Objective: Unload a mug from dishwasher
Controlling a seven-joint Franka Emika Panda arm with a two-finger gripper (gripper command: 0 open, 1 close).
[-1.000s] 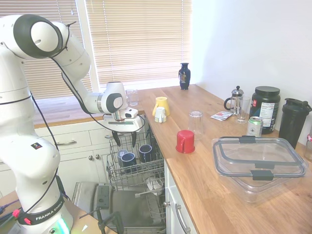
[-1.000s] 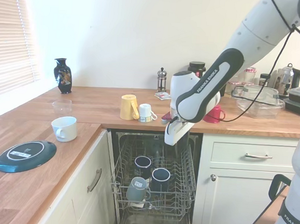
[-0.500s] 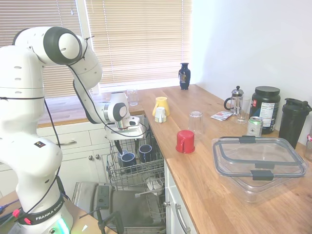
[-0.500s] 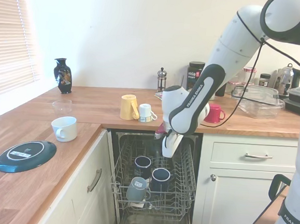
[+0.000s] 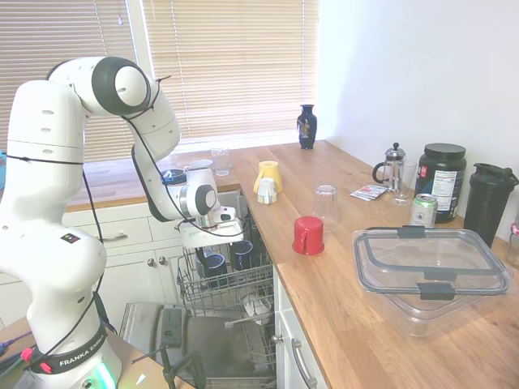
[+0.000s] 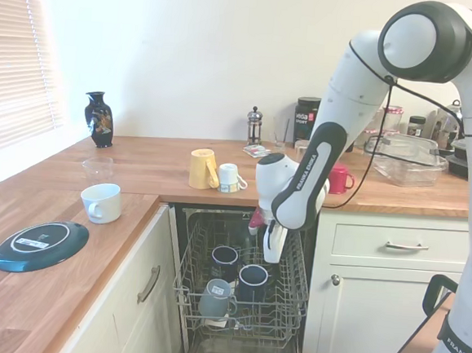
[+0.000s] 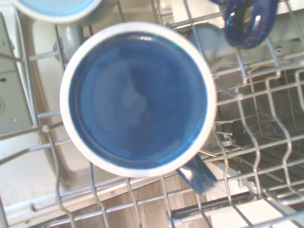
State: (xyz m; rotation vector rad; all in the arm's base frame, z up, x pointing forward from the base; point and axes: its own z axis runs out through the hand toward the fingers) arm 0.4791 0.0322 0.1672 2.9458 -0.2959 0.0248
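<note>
Your gripper (image 6: 269, 258) hangs over the navy mug (image 6: 252, 281) | mug upside down in the dishwasher (image 6: 238, 307) rack | fingers: can't tell apart or together

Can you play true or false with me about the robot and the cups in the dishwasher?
1. The gripper is down by the mugs in the dishwasher rack. True.
2. A mug is lifted out of the rack and is in the air. False: every mug sits in the rack, and the gripper carries nothing.
3. The mug right under the wrist camera is blue underneath with a pale rim. True.
4. The red cup is inside the dishwasher. False: it stands upside down on the wooden counter.
5. A yellow mug sits on the counter above the dishwasher. True.
6. The dishwasher door is shut. False: it hangs open with the rack pulled out.
</note>
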